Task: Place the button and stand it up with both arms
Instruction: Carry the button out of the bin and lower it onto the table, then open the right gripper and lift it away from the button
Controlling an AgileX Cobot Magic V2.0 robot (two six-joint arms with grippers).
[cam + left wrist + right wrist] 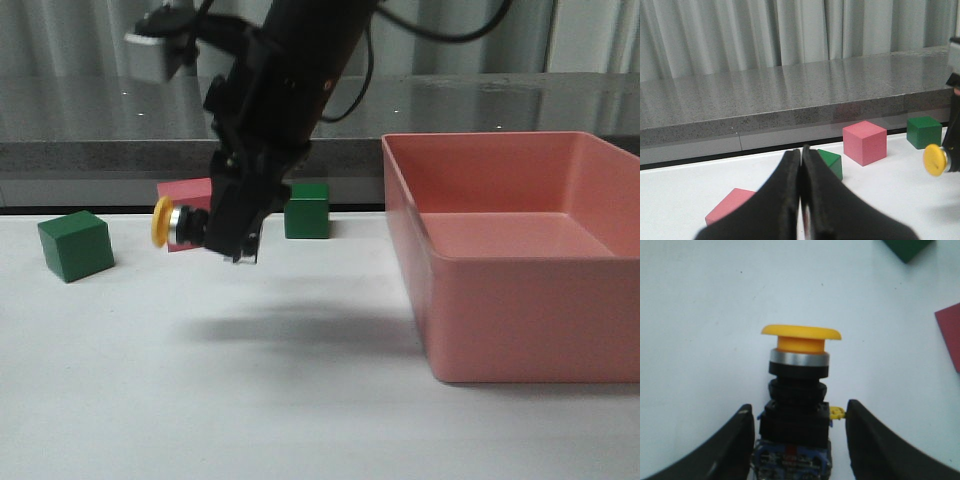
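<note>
My right gripper [232,240] is shut on the button [172,222] and holds it on its side above the white table, yellow cap pointing left. In the right wrist view the button [799,370] sits between the fingers [735,440], gripped at its blue-and-clear base, with the black body, silver collar and yellow cap sticking out past the tips. The left wrist view shows the yellow cap [935,160] at its far right. My left gripper [801,150] is shut and empty, high over the table; it does not show in the front view.
A large pink bin [520,260] stands at the right. A green cube [75,245] lies at the left, a pink cube [185,190] behind the button, and a green cube [306,209] beside the arm. A pink cube [730,205] and a green cube [832,162] lie near the left gripper.
</note>
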